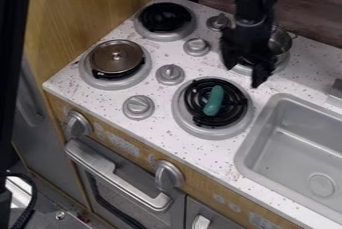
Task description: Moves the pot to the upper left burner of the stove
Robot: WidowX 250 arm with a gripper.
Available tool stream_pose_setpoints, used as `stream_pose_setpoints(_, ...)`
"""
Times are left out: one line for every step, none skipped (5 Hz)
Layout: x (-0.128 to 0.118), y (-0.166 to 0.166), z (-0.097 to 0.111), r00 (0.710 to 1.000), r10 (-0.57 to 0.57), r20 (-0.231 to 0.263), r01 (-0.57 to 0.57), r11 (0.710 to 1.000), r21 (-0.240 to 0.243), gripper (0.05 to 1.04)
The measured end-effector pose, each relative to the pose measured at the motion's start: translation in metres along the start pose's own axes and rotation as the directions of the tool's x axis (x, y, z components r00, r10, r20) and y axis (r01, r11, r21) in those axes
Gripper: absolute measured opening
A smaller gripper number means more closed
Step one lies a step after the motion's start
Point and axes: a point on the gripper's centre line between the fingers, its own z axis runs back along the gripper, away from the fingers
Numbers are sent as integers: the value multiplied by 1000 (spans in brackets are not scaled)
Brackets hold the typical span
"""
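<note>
Dark wood-patterned wall panel [300, 8] runs along the top of the frame, behind a speckled white countertop [207, 160] that slants down toward the lower right. In the upper right part of the frame, the metal pot [280, 44] sits upright on the upper right burner [281, 66], its opening facing up. Round in outline, it has no clear long axis; a small handle [292, 34] juts from its rim toward the upper right. The black gripper [244, 74] hangs down in front of it, partly covering it. Its two fingers stand apart, released; whether they touch the pot, I cannot tell.

At upper left is the black-coiled upper left burner [165, 18]. Below it, a round brown metal lid [107, 60] lies knob-up over the lower left burner [91, 79]. A teal elongated toy [214, 101] rests on the lower right burner [198, 128], nearly upright in the frame, its top end leaning slightly right. The gray sink [284, 155] fills the lower right.
</note>
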Motion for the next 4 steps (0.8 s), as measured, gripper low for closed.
stream_pose_setpoints(34,2,2,971,-90,220,83,996,40,998)
stream_pose_setpoints(54,3,2,924,-142,356,120,989,83,998)
stream_pose_setpoints(64,7,-18,925,-162,345,139,986,91,998)
stream_pose_setpoints(72,11,-40,929,-159,333,139,987,85,998)
